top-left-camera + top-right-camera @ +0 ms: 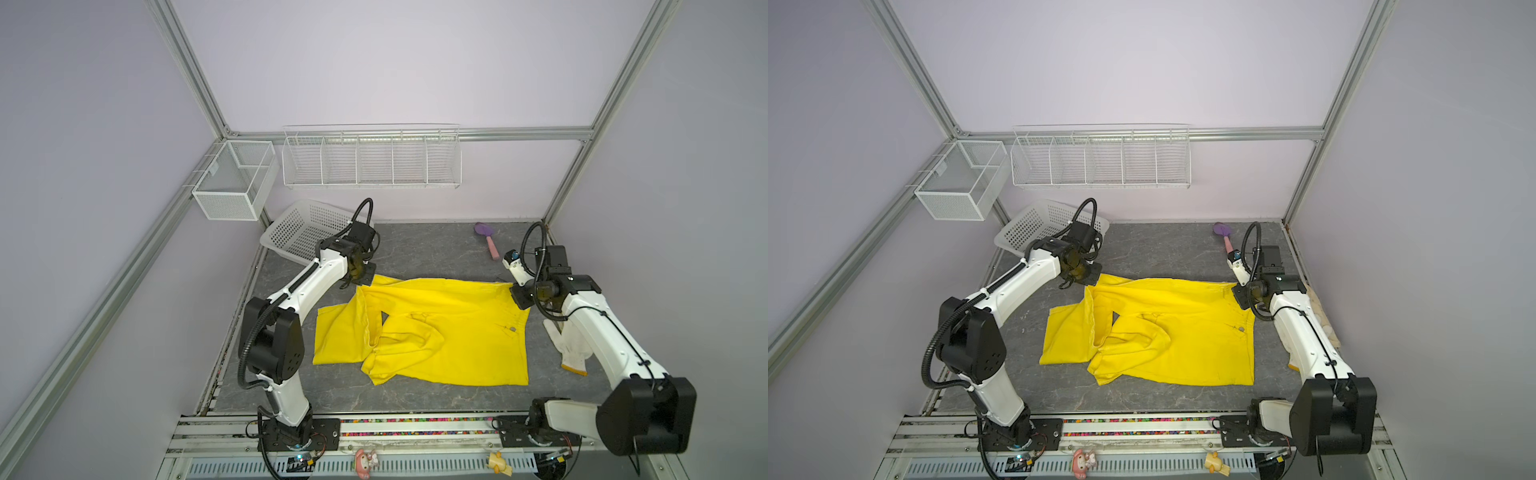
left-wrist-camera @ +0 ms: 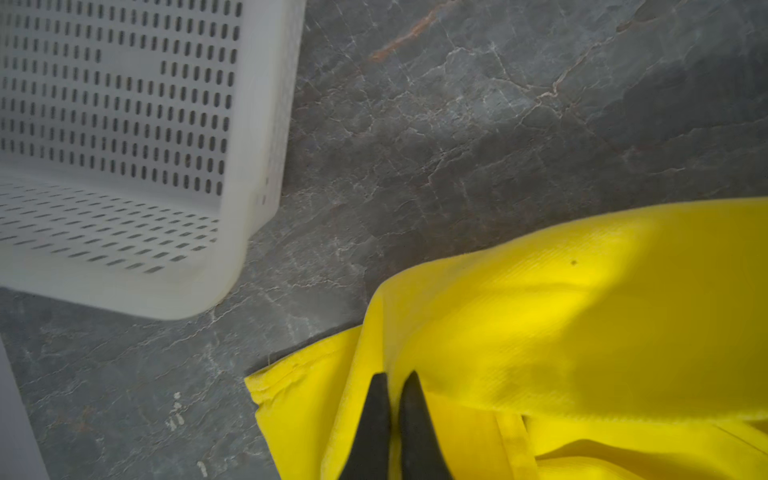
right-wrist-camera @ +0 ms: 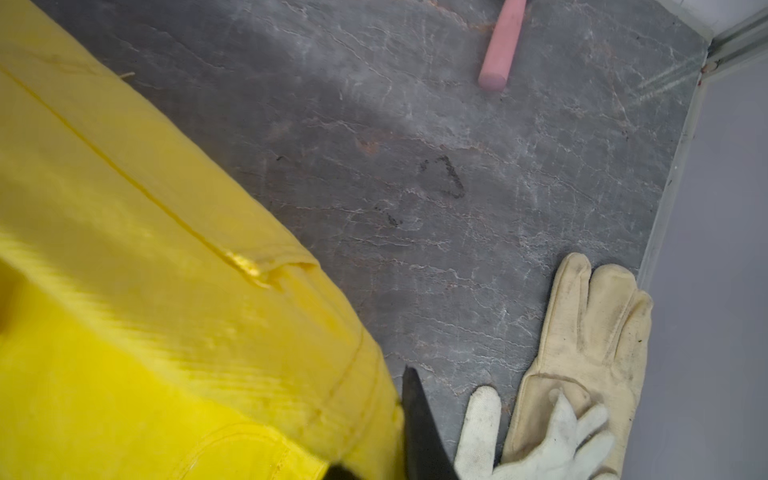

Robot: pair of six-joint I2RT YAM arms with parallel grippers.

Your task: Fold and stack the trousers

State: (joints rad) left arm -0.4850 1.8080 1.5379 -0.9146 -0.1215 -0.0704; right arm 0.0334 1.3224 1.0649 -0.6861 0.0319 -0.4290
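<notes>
Yellow cloth makes up the trousers (image 1: pixel 436 328), which lie spread across the middle of the grey marble-patterned desk (image 1: pixel 436 249) in both top views. The waist end faces 3 o'clock and the legs run toward 9 o'clock. The leg ends are rumpled and doubled over one another at the 8 o'clock side, so the garment is not yet folded flat. The left gripper (image 1: pixel 365 279) sits at the 10 o'clock corner of the garment. In the left wrist view its two black fingers (image 2: pixel 376 415) stand nearly together with a strip of yellow cloth between them, so it is clenched on the trousers. The right gripper (image 1: pixel 519 297) sits at the 2 o'clock corner, on the waistband. In the right wrist view one black finger (image 3: pixel 415 415) presses against the waistband edge and cloth covers the other, so it is likewise clamped on the trousers. A white perforated plastic basket (image 1: pixel 307 232) stands tilted at 10 o'clock on the desk, near the left gripper but clear of the cloth. A toy shovel (image 1: pixel 488 241) with a purple blade and pink handle lies at 1 o'clock. A cream leather glove (image 3: pixel 590 332) lies at 3 o'clock beside the wall, with a white knit glove (image 3: pixel 540 440) lying across it, both apart from the trousers. A white wire rack (image 1: pixel 372 160) and a mesh box (image 1: pixel 232 183) hang on the frame at 12 and 11 o'clock.
</notes>
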